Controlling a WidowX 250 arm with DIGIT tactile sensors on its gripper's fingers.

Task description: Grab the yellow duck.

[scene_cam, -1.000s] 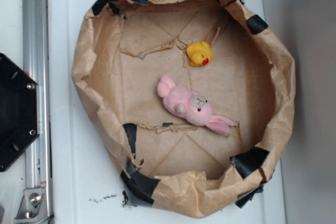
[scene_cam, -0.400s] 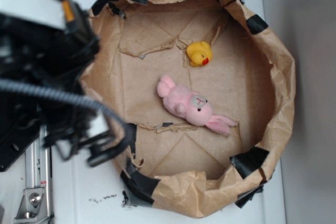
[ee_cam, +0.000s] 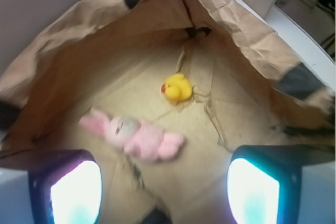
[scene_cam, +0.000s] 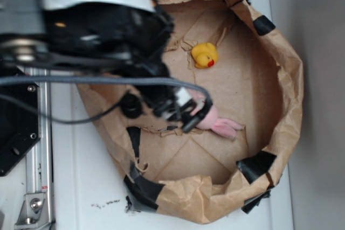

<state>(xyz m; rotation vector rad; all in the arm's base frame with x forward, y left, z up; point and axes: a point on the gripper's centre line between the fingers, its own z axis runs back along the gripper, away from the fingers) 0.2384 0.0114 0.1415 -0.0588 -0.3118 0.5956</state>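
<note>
White tabletop (scene_cam: 81, 187), seen from above, bearing a brown paper basin (scene_cam: 280, 68) with crumpled walls and black tape patches (scene_cam: 257, 164) along the rim. Metal rail (scene_cam: 38, 187) and black base plate (scene_cam: 16, 127) at left edge of the exterior view. Duck (scene_cam: 205, 55) (ee_cam: 177, 88) resting on the basin floor near the far wall, red-orange beak visible, untouched and well apart from the gripper. Pink bunny (scene_cam: 218, 123) (ee_cam: 137, 135) lying nearer the basin's middle, largely hidden in the exterior view by the arm (scene_cam: 97, 30), only ears and part of the head showing. Gripper (scene_cam: 186, 112) (ee_cam: 164, 182) blurred in the exterior view, hanging over the bunny; in the wrist view, two fingers (ee_cam: 65, 184) spread wide at the lower corners, nothing between them, bunny and duck both ahead. Duck beyond the bunny in the wrist view, near a seam in the paper floor.
</note>
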